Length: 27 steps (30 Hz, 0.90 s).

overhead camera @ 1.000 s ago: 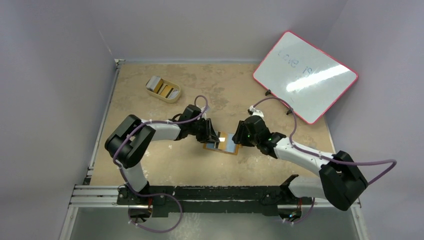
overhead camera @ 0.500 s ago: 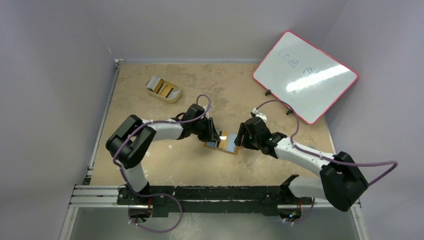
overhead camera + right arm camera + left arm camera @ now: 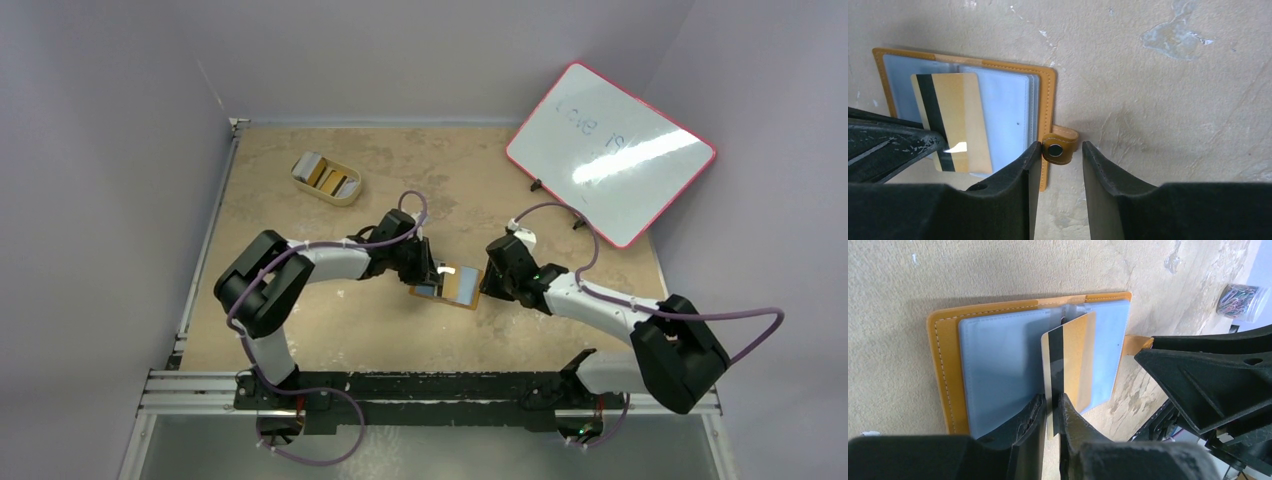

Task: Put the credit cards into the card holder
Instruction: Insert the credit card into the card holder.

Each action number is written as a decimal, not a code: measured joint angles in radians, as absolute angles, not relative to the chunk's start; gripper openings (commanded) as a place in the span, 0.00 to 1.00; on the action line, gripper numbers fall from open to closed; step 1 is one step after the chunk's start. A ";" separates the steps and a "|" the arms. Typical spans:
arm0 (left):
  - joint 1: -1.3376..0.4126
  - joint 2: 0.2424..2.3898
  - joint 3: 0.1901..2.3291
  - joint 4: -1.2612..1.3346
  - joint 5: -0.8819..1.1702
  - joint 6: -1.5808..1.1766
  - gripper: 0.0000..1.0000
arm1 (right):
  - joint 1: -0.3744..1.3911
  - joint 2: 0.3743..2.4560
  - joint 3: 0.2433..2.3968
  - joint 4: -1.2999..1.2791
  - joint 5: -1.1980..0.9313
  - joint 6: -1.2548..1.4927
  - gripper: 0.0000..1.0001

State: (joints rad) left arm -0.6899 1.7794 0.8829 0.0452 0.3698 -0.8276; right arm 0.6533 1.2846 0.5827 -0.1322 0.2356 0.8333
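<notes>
The orange-tan card holder point(image 3: 462, 293) lies open on the table, its pale blue pockets facing up point(image 3: 998, 360) point(image 3: 1003, 100). My left gripper point(image 3: 1050, 402) is shut on a gold-brown credit card point(image 3: 1073, 355) with a black stripe and holds it over the pockets; the card also shows in the right wrist view point(image 3: 955, 120) and the top view point(image 3: 450, 272). My right gripper point(image 3: 1060, 150) is open, its jaws on either side of the holder's snap tab point(image 3: 1060, 145), and holds nothing. More cards stand in the cream oval tray point(image 3: 326, 178).
A pink-framed whiteboard point(image 3: 610, 150) leans at the back right. A jar of paper clips point(image 3: 1243, 300) shows at the edge of the left wrist view. The table's left rail point(image 3: 205, 250) runs along the side.
The right gripper has drawn back to the right, off the wallet's right edge. The left gripper with the gold card has barely moved over the wallet.
</notes>
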 measured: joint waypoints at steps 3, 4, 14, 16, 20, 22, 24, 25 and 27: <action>-0.690 1.784 0.894 0.031 0.370 -0.822 0.05 | 0.653 1.290 0.583 -0.138 0.259 0.837 0.36; -0.690 1.787 0.900 0.027 0.370 -0.818 0.02 | 0.653 1.291 0.583 -0.140 0.266 0.837 0.36; -0.691 1.808 0.930 0.024 0.402 -0.814 0.00 | 0.653 1.291 0.582 -0.150 0.280 0.845 0.22; -0.691 1.820 0.942 0.017 0.410 -0.806 0.00 | 0.653 1.291 0.577 -0.145 0.279 0.847 0.16; -0.698 1.842 0.973 -0.010 0.419 -0.786 0.00 | 0.651 1.291 0.561 -0.126 0.277 0.845 0.09; -0.699 1.855 0.996 -0.033 0.425 -0.770 0.00 | 0.649 1.295 0.560 -0.116 0.271 0.844 0.09; -0.702 1.866 1.016 -0.051 0.432 -0.757 0.00 | 0.649 1.303 0.560 -0.104 0.270 0.842 0.08; -0.703 1.869 1.023 -0.059 0.434 -0.754 0.00 | 0.649 1.307 0.560 -0.098 0.268 0.840 0.08; -0.705 1.875 1.037 -0.073 0.437 -0.747 0.04 | 0.649 1.315 0.560 -0.084 0.268 0.837 0.08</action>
State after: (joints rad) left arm -0.7052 1.8751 1.0367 -0.0727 0.4370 -0.7471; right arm 0.6487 1.3148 0.5598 -0.0845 0.2680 0.8371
